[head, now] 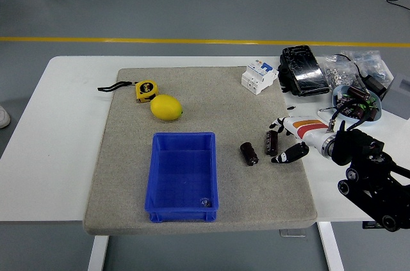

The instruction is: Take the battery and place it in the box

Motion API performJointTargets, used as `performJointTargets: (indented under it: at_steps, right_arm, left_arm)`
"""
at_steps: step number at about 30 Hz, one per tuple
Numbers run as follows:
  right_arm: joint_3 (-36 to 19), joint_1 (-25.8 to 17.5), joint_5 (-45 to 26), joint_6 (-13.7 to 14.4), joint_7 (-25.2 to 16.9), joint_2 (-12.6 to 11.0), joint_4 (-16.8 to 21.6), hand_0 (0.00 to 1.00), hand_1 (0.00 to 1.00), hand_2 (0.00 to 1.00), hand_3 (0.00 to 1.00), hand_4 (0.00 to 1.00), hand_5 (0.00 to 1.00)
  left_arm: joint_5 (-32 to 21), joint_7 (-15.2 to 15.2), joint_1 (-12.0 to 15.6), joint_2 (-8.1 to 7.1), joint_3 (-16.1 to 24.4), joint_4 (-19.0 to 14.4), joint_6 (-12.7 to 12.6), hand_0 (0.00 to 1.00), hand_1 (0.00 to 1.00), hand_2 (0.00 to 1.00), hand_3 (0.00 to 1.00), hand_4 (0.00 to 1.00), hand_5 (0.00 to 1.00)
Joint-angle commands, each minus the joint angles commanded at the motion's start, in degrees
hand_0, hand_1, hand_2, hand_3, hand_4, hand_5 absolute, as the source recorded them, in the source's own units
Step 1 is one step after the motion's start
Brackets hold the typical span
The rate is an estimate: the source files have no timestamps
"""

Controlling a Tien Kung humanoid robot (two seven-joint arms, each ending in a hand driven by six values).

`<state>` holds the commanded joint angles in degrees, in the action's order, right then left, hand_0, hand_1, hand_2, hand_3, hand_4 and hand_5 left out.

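The right hand (286, 139) reaches in beside the battery (272, 142), its fingers spread on either side of the cylinder's right flank, apparently not closed on it; contact cannot be told. That battery lies on the grey mat (128, 181) to the right of the blue box (183, 175), and a second battery (249, 153) lies between them, nearer the box. A lemon (166, 107) and a yellow tape measure (145, 90) sit beyond the box on the grey mat.

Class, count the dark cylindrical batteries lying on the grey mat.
2: one battery right of the blue box; the other battery beside the right hand.
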<state>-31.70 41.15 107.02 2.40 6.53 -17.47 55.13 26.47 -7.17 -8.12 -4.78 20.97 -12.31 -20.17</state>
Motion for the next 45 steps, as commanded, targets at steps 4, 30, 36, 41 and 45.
performJointTargets:
  at_steps: [4,30,36,41,45]
  right_arm:
    - [0.75,0.36,-0.27,0.60,-0.05,0.19,-0.82,0.505,0.610,0.698,0.801,0.998,0.448]
    - [3.88,0.27,-3.83,7.46,-1.04,1.67,-3.50,0.402,0.482,0.581,0.661,0.998,0.437]
    - [4.32,0.16,-3.92,8.35,-1.26,1.48,-3.35,0.371,0.439,0.502,0.530,0.996,0.409]
    - [4.40,0.07,-4.22,8.90,-1.39,1.01,-3.71,0.337,0.391,0.472,0.521,0.976,0.415]
    - [4.03,-0.06,-4.11,9.35,-1.40,0.75,-3.63,0.315,0.355,0.439,0.493,0.918,0.412]
  left_arm:
    - [-0.05,0.02,-0.24,0.07,-0.03,-0.03,-0.07,0.562,0.580,0.638,0.583,0.630,0.602]
    - [2.23,-0.76,-0.15,0.67,1.48,-0.30,-0.01,0.549,0.582,0.639,0.582,0.630,0.602]
    - [1.53,-0.64,-0.14,0.55,0.83,-0.42,-0.09,0.549,0.581,0.640,0.582,0.629,0.601]
    - [1.38,-0.59,-0.38,0.61,0.70,-0.44,-0.10,0.550,0.582,0.641,0.582,0.629,0.602]
    - [1.51,-0.57,-0.50,0.69,0.82,-0.43,-0.08,0.550,0.587,0.642,0.582,0.631,0.604]
